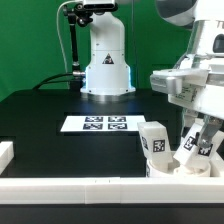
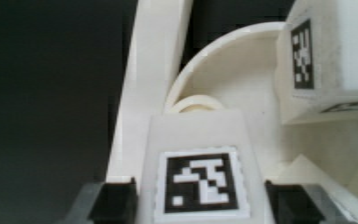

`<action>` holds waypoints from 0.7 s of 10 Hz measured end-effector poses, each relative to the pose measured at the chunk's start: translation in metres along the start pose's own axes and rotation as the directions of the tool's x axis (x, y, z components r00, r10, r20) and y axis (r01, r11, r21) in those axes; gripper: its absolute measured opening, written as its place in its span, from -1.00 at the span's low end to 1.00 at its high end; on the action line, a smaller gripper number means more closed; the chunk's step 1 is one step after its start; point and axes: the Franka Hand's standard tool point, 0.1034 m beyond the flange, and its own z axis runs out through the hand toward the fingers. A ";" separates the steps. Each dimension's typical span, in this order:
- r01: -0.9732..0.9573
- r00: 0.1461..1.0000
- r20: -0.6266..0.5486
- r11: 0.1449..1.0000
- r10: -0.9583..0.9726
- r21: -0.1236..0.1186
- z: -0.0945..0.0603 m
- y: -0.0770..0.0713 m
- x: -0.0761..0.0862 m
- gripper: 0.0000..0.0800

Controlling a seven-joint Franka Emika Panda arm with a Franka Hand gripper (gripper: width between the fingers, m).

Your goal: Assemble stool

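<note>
Wrist view has the claw (image 2: 190, 190) clamped on a leg (image 2: 197, 165) right over the seat (image 2: 247, 70), near-right on the counter (image 1: 60, 110). Well along, I'd say.

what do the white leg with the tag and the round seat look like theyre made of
White blocky stool leg: seemingly matte plastic, given its uniform white, softly rounded edges and lack of grain; its black-and-white square tag looks printed. Thick round white seat disc: apparently the same smooth plastic, with a dull sheen along its curved rim.
</note>
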 end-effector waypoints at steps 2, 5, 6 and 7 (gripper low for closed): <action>-0.009 1.000 0.000 1.000 0.009 0.000 0.000 0.000 0.000 -0.15; -0.219 0.974 0.078 0.968 0.211 0.119 0.002 -0.012 -0.013 -0.15; -0.305 0.951 0.097 0.941 0.293 0.149 0.000 -0.010 -0.014 -0.15; -0.367 0.930 0.102 0.914 0.354 0.174 -0.002 -0.008 -0.017 -0.15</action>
